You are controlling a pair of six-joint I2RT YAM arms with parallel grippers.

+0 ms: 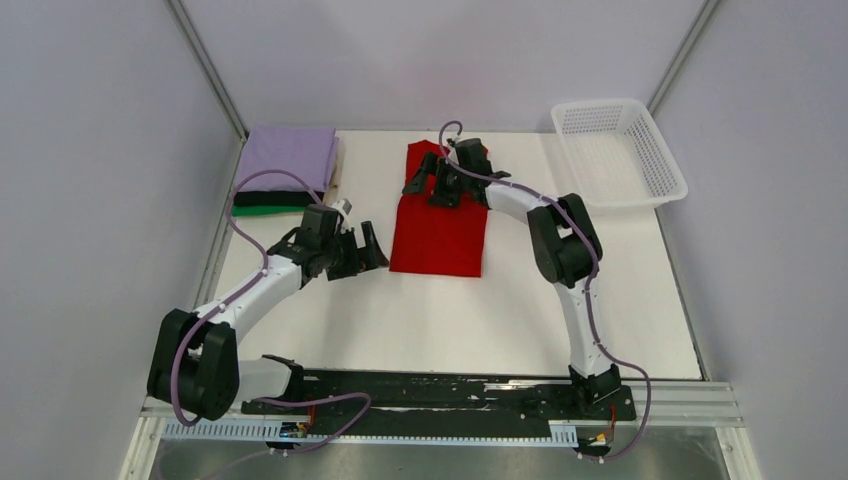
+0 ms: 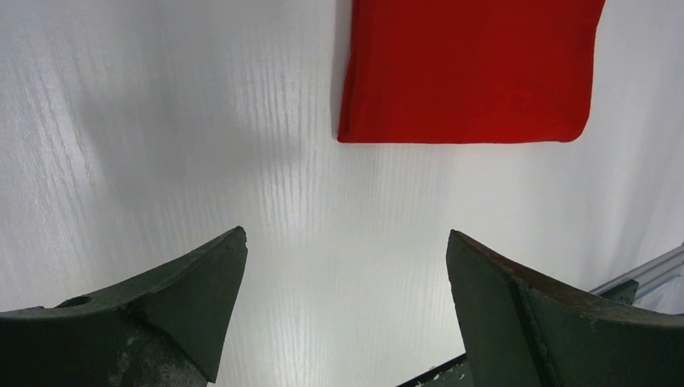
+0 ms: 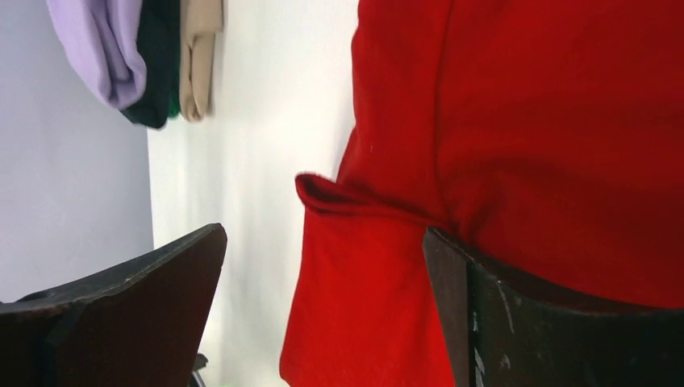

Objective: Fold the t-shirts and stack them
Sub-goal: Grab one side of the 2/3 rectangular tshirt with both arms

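On the table (image 1: 450,320), stack of folded t-shirts (image 1: 290,155) sat in the 10 o'clock corner, against the left edge. The flat t-shirt (image 1: 440,235) lay mid-table, long axis 12 to 6, biased toward 12, apart from the stack. The basket (image 1: 615,155) was in the 2 o'clock corner, well apart from both. The left gripper (image 1: 368,250) was at 9 o'clock of the flat t-shirt's near end, just beside it, not touching. The right gripper (image 1: 430,188) was over its 12 o'clock end, straddling the 9 o'clock-side edge.

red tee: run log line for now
red tee: narrow fold, mid-table | right gripper: open over far end | left gripper: open, left of tee, not touching | stack: far left
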